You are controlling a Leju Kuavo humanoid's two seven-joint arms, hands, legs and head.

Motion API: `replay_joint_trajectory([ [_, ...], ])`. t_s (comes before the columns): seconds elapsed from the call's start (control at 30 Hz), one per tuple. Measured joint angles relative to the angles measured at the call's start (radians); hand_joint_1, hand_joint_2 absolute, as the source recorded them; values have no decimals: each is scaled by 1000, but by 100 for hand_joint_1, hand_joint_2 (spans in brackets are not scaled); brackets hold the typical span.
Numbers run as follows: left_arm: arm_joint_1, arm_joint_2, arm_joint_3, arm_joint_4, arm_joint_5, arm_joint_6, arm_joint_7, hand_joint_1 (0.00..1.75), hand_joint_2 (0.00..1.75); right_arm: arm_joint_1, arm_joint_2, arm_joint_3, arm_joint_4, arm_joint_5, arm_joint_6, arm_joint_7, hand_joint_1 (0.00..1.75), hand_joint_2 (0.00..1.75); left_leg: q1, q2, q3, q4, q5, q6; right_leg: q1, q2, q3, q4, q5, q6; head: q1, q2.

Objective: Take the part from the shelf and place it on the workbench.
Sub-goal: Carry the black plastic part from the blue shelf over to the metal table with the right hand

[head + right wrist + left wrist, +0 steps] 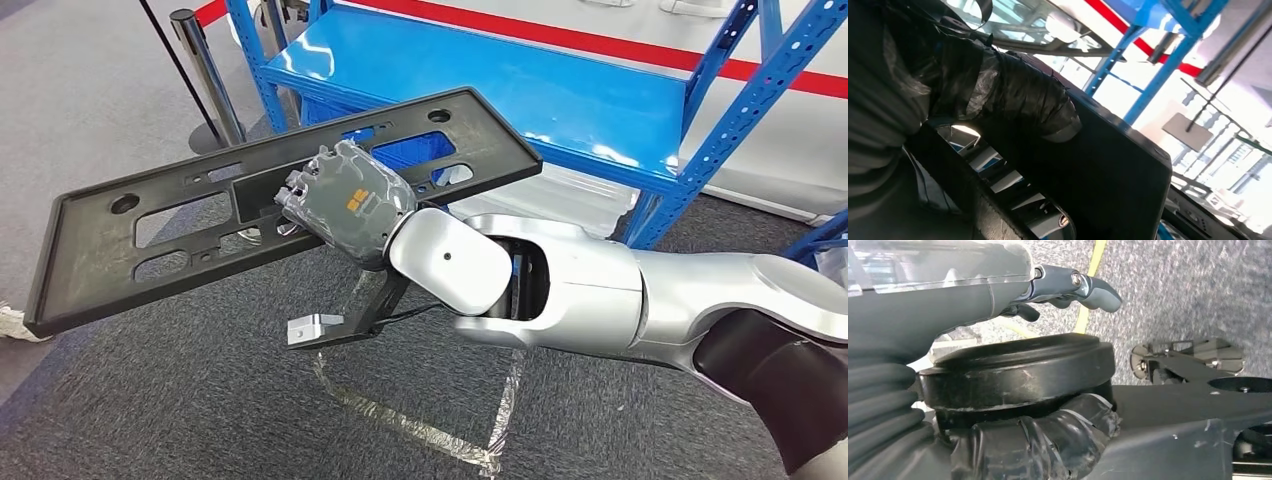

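Note:
The part [120, 250] is a long, flat black plastic panel with several cutouts, held level in the air in front of the blue shelf [520, 80]. My right hand [350, 205] grips it near its middle, the grey back of the hand facing up and the fingers hidden under the panel. In the right wrist view the dark taped thumb [1018, 95] presses on the black panel [1118, 180]. My left hand [1068, 287] hangs over the grey carpet with its fingers apart and nothing in them.
The shelf's blue posts [740, 110] stand at the right. A stanchion post [200, 70] with a red belt is at the back left. Clear tape marks [420, 430] lie on the grey carpet below the arm. A yellow floor line [1096, 255] runs past my left hand.

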Motion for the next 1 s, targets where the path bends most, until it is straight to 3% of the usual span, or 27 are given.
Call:
replay_joint_trajectory([
  [0.07,0,2,0,0,0,2,3,0,175,1,0,1,1,2,1,2,175,175,0,24,65,-117,51,-5,-3,-16,-6,16,-8,12,-1,0],
  [0.1,1,3,0,0,0,2,4,0,175,0,0,1,1,2,2,4,175,175,-3,33,88,-163,65,0,-3,-23,-9,24,-12,18,-1,0],
  [0.17,2,4,0,0,0,2,7,0,175,0,-1,1,2,2,8,9,175,175,-10,34,99,-190,66,21,2,-34,-14,32,-13,30,-1,0],
  [0.23,4,4,0,0,0,2,9,0,175,0,-3,1,3,1,15,14,175,175,-9,16,93,-193,76,43,1,-42,-16,33,-12,40,1,0],
  [0.3,4,4,0,0,0,1,9,0,175,0,-7,0,4,-2,18,20,175,175,-7,2,89,-200,86,60,-3,-14,-30,66,-42,50,2,0],
  [0.37,4,4,0,0,0,0,9,0,175,1,-15,0,5,-6,19,26,175,175,-6,-10,84,-202,94,71,-5,30,-75,172,-109,54,3,0],
  [0.43,3,5,0,0,-1,-2,9,0,175,6,-25,0,6,-10,24,37,175,175,-8,-28,75,-202,100,76,-4,44,-124,290,-159,54,4,0],
  [0.47,3,5,0,0,-3,-3,9,0,175,10,-29,0,7,-11,27,43,175,175,-9,-39,71,-202,103,76,-4,46,-131,310,-160,52,4,0],
  [0.5,3,5,0,0,-5,-4,9,0,175,12,-34,0,7,-12,31,50,175,175,-9,-50,69,-202,106,75,-4,48,-118,292,-143,50,5,0],
  [0.53,3,5,0,0,-6,-4,9,0,175,13,-40,-1,8,-14,33,57,175,175,-9,-62,67,-202,108,74,-4,55,-86,234,-112,46,5,0],
  [0.6,3,4,-1,0,-8,-5,9,0,175,14,-54,-3,8,-21,37,72,175,175,-9,-84,63,-201,114,66,-6,95,-12,98,-64,36,4,0],
  [0.67,2,4,-1,0,-9,-5,7,0,175,14,-69,-8,8,-30,42,87,175,175,-6,-102,56,-202,121,55,-5,120,21,32,-52,33,4,0],
  [0.73,4,5,-1,0,-8,-5,4,0,175,14,-82,-9,8,-39,51,100,175,175,-4,-120,51,-206,129,42,-4,103,24,26,-47,31,5,0],
  [0.8,5,6,-1,0,-7,-4,2,0,175,13,-98,-13,9,-46,57,111,175,175,-6,-95,37,-185,113,33,-8,79,29,16,-40,23,2,0],
  [0.9,4,8,-1,0,-7,-2,-1,0,175,11,-126,-24,9,-55,58,121,175,175,-7,-19,-31,-27,24,23,-9,41,30,9,-35,13,-5,0],
  [0.97,3,10,-2,0,-7,-2,-2,0,175,13,-141,-27,10,-61,60,124,175,175,-6,-7,-62,59,-5,18,-7,15,29,10,-35,12,-5,0],
  [1.0,3,11,-2,0,-7,-1,-2,0,175,15,-148,-27,10,-63,61,126,175,175,-6,-3,-52,50,6,18,-7,3,28,11,-35,13,-5,0],
])
